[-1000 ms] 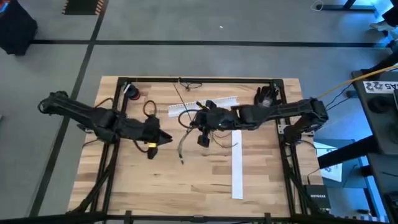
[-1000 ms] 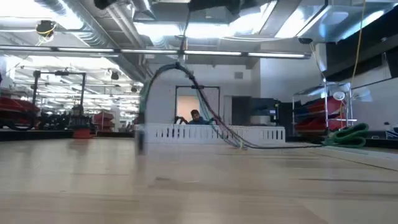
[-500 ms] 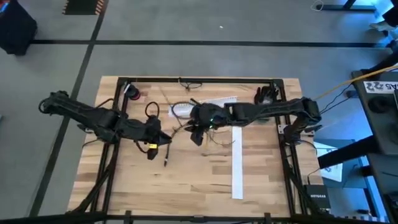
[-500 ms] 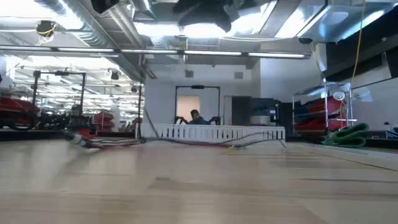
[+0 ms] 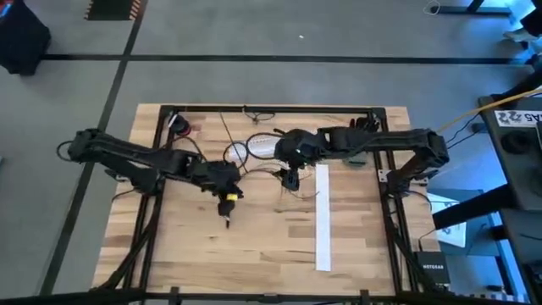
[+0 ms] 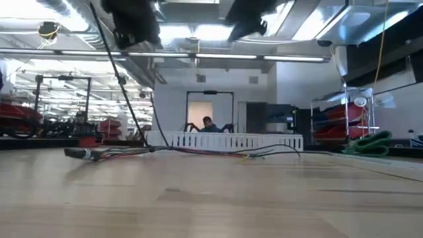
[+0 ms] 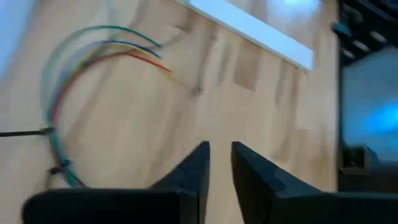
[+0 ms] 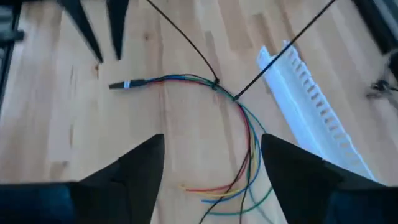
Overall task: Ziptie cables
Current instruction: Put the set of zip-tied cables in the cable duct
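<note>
Seen from above: a wooden desk [image 5: 212, 254] with two dark arms reaching toward its middle. Left end effector [image 5: 227, 196] just left of the cables [image 5: 254, 165], fingers [image 7: 193, 171] nearly together with a narrow gap, gripping nothing. Cables lying on the desk near its centre, a curved bunch of green, yellow, red and blue wires, crossed by two thin black zip ties [image 8: 186, 43]. Right end effector [image 5: 290, 180] directly above the cables, fingers [image 8: 146, 165] spread wide, empty. White slotted strip [image 8: 305, 106] just beyond the cables.
</note>
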Action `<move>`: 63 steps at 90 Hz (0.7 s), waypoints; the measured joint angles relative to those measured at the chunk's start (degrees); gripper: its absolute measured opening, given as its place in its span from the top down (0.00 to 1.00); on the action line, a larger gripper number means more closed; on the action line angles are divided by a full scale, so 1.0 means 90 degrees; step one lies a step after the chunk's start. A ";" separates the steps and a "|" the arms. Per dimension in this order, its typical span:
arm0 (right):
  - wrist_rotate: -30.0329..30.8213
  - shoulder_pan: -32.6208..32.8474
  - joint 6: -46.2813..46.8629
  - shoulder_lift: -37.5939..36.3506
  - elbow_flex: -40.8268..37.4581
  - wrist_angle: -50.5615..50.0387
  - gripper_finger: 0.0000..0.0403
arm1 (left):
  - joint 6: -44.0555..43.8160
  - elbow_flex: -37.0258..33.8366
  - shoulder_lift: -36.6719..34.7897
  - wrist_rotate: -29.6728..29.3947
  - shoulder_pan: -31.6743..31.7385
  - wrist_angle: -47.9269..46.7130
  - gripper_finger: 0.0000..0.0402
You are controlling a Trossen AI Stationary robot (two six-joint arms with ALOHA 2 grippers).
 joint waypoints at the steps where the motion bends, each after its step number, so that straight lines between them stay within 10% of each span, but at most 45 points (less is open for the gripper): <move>1: -0.0058 -0.0038 -0.0061 0.0003 -0.0050 0.0067 0.37 | -0.0006 0.0000 0.0000 0.0000 0.0036 0.0012 0.85; 40: -0.1931 -0.2282 -0.1964 -0.0102 -0.0467 0.0365 0.37 | -0.0362 0.0070 -0.0097 0.0538 0.1625 0.0256 0.65; 63: -0.1642 -0.2930 -0.2984 0.0522 -0.0467 0.0071 0.37 | 0.1287 0.0023 -0.0034 0.0526 0.2381 -0.0089 0.48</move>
